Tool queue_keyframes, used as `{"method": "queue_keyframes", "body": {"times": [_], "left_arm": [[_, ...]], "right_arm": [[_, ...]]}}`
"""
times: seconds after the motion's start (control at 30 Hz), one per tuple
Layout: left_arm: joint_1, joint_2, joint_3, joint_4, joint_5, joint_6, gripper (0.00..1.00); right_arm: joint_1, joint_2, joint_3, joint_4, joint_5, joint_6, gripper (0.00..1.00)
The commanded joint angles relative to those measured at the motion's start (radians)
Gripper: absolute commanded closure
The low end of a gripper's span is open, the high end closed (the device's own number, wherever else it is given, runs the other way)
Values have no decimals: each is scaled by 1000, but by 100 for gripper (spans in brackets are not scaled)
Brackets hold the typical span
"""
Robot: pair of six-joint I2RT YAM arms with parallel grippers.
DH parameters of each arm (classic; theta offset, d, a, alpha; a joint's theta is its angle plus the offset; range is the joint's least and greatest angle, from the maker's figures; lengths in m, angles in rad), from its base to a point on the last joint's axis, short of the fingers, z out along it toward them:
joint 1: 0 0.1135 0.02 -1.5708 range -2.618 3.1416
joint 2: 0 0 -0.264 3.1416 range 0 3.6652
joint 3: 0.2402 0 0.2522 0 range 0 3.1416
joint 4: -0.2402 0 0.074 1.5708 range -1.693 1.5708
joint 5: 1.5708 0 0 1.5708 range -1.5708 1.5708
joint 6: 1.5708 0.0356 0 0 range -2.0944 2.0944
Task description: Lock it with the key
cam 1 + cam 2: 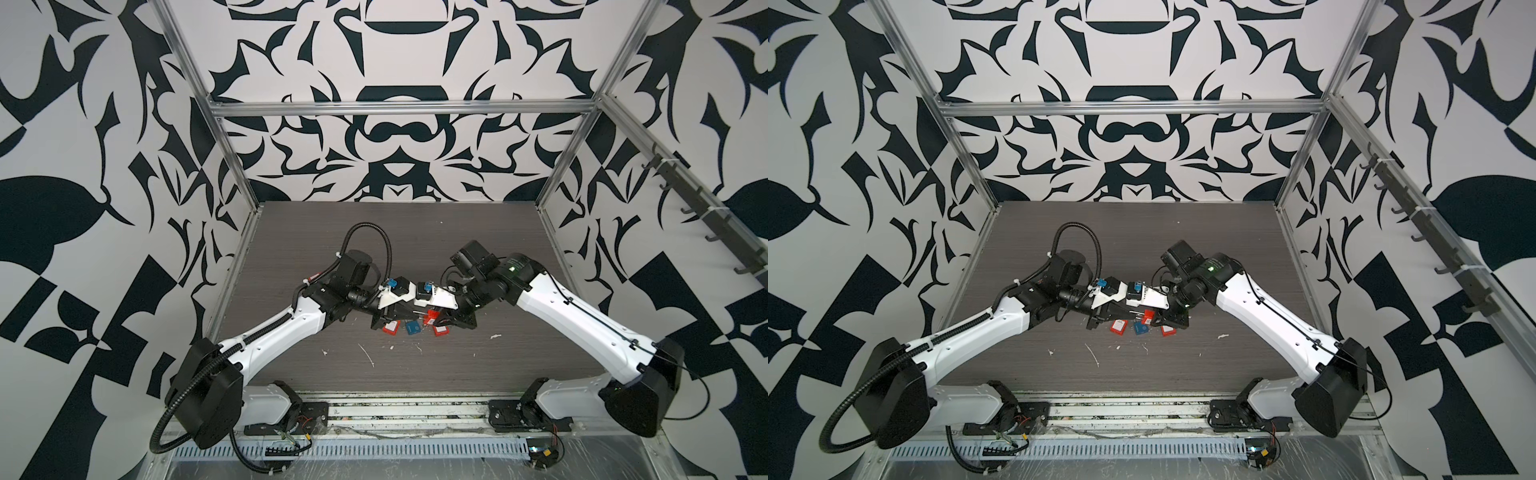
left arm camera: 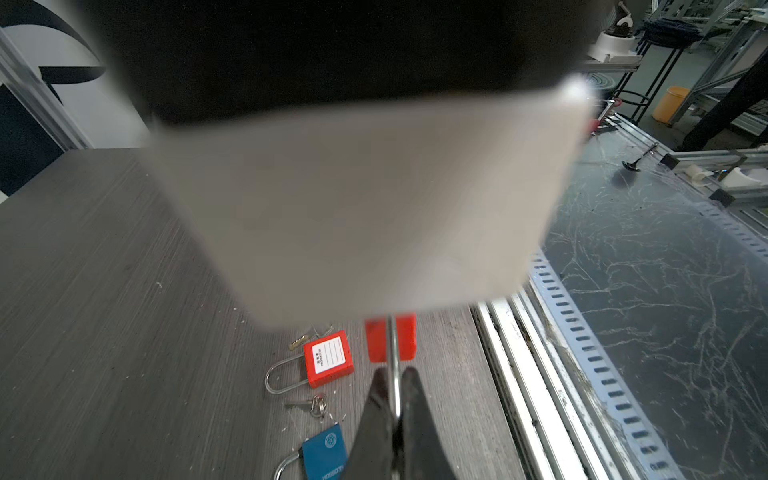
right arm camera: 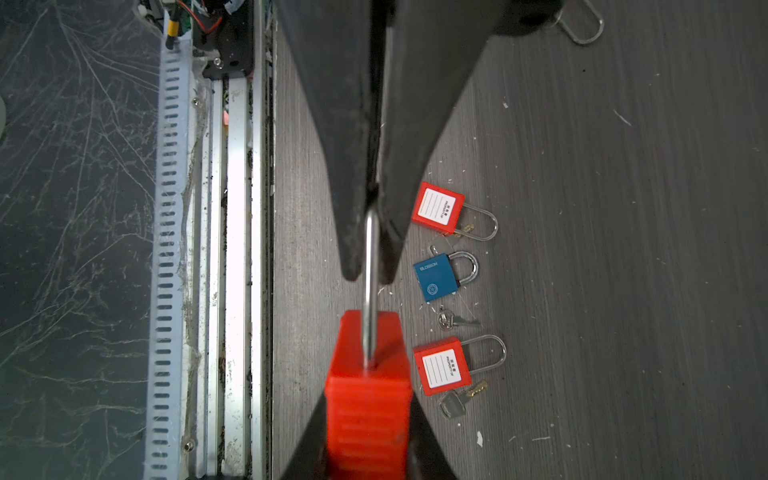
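A red padlock (image 3: 368, 399) hangs above the table between both grippers. My right gripper (image 3: 368, 411) is shut on its red body, one finger on each side. My left gripper (image 2: 394, 376) is shut on its steel shackle (image 3: 370, 249), which stands drawn out of the body. In both top views the two grippers meet at mid-table over the held padlock (image 1: 432, 316) (image 1: 1147, 316). A small silver key (image 3: 455, 321) on a ring lies on the table beside them, and a larger key (image 3: 451, 405) lies nearby. Neither gripper holds a key.
Two red padlocks (image 3: 438, 205) (image 3: 442, 365) and a blue padlock (image 3: 436, 280) lie on the dark wood table (image 3: 623, 291), right beside the grippers. A metal rail (image 3: 237, 249) runs along the table's front edge. White scraps (image 1: 365, 354) dot the table's front.
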Motion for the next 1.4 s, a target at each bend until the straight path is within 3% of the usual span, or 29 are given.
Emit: {"method": "queue_keyframes", "body": {"times": [0.0, 0.3, 0.43, 0.47, 0.53, 0.6, 0.77, 0.97, 1.37], "left_arm": [[-56, -13, -36, 70, 20, 47, 100], [-67, 23, -100, 259, 42, -94, 100], [-53, 19, -94, 244, 44, -102, 100], [-40, 14, -91, 234, 47, -103, 100], [-8, 5, -86, 218, 62, -106, 100], [33, -7, -81, 216, 84, -117, 100], [85, -9, -38, 129, 111, -80, 100], [86, -1, -2, 109, 131, -66, 100], [67, -7, 13, 101, 165, -73, 100]], "right_arm": [[12, 11, 103, 193, -172, -3, 100], [12, 8, 41, 470, -96, 91, 100], [12, -16, 25, 447, -39, 76, 100], [12, -24, 26, 412, -9, 72, 97], [12, -41, 26, 341, 43, 79, 81], [12, -68, 22, 261, 79, 84, 58], [11, -179, 12, 149, 100, 127, 34], [-17, -267, 3, 31, 210, 123, 32], [-45, -121, -7, -4, 238, 91, 37]]}}
